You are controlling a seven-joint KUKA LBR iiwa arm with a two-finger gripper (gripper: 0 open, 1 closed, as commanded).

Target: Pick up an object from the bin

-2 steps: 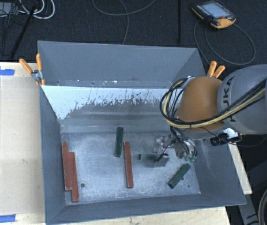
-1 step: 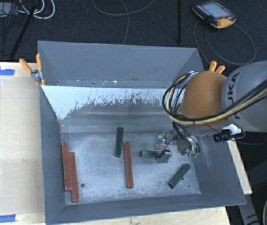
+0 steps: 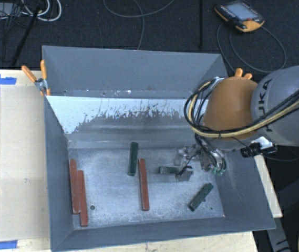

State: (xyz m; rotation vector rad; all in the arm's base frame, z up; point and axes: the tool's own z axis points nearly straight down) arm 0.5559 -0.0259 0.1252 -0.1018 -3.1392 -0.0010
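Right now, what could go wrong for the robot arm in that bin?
1. The gripper hangs low near the right wall of the bin, so it might bump that slope when it moves.
2. The nearest things, a dark green bar and a long red-brown bar, lie flat on the floor and look thin. A grasp might slip off them or scrape the floor.
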